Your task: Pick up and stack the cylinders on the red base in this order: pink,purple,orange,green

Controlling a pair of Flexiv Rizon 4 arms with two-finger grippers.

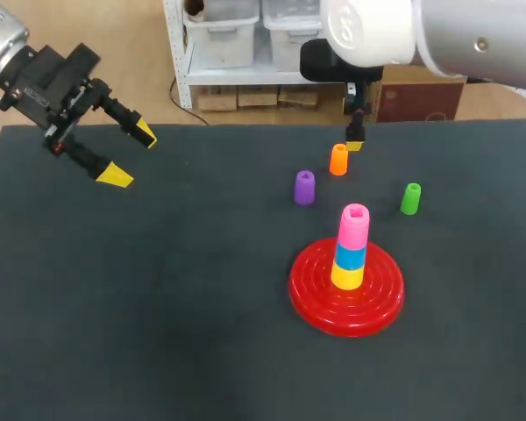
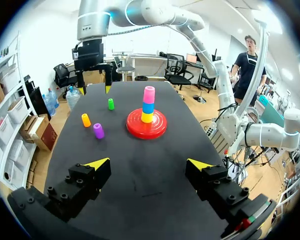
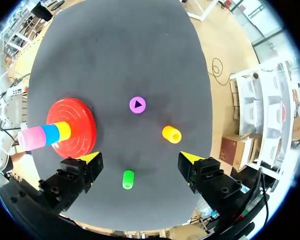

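From the head view, the left pincer (image 1: 130,154) hangs over the far left corner of the table (image 1: 158,307), its fingers spread and nothing between them. The right arm (image 1: 473,35) comes in from the upper right. Below it, one dark finger with a yellow tip shows just behind the orange cylinder (image 1: 338,160). The red base (image 1: 309,294) lies right of the middle and carries a stack: a yellow cylinder (image 1: 347,274) at the bottom, a blue cylinder (image 1: 351,254) on it, and the pink cylinder (image 1: 354,224) on top. The purple cylinder (image 1: 304,187) stands upright behind the base to the left. The green cylinder (image 1: 410,198) stands behind it to the right. The orange one is farther back, between those two. All three stand apart from the base and from each other.

In the left wrist view, its own fingers stand wide apart over bare table. The base and its stack are well ahead. Purple, orange and green stand in a triangle to the left of the base. The right pincer (image 2: 95,90) hangs spread above the far end, beyond the green cylinder.

In the right wrist view, that pincer looks straight down with its fingers wide and holding nothing. The green cylinder stands on the table under it, roughly between the two fingers. The orange and purple ones lie farther ahead, and the base with its stack is off to one side.
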